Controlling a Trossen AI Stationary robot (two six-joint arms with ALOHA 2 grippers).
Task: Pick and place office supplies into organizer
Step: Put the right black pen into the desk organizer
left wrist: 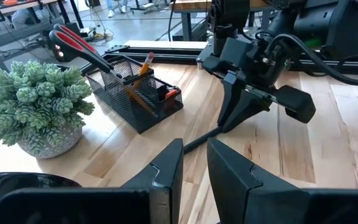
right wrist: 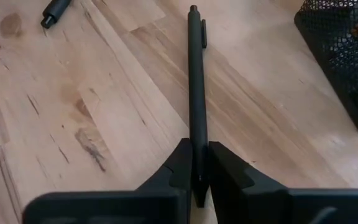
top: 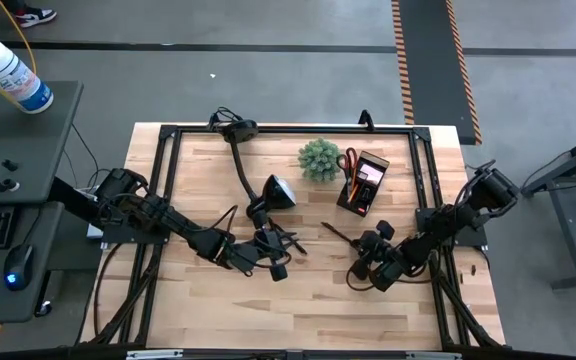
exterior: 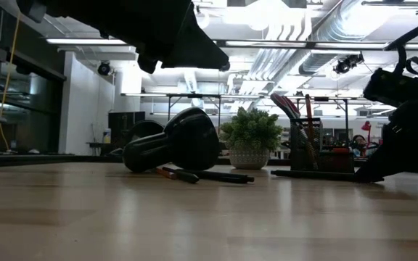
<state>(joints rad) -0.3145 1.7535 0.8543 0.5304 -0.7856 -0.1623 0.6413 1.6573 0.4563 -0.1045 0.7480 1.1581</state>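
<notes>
The black mesh organizer (top: 363, 183) stands at the far middle of the table. Red-handled scissors (left wrist: 73, 43) and an orange pencil (left wrist: 145, 64) stick up out of it. My right gripper (top: 360, 250) is low over the table just near of the organizer, shut on a dark pen (right wrist: 196, 81). My left gripper (left wrist: 194, 165) hovers near the lamp head, fingers narrowly apart with nothing between them. More pens and pencils (exterior: 194, 175) lie on the wood by the lamp head. My right gripper pinches the dark pen between its two fingers at the plain end (right wrist: 197, 163), opposite the clip. The fingers (left wrist: 229, 118) slant down from the table's right and lie along the pen. The pen runs level ahead of them, its clip end (right wrist: 194, 12) at the wood.
A small green plant (top: 320, 159) stands left of the organizer. The black desk lamp's head (top: 278, 192) rests on the table by my left gripper, its stem running to the far rail. A dark pen end (right wrist: 56, 11) lies farther off. The near half of the table shows bare wood (top: 298, 310).
</notes>
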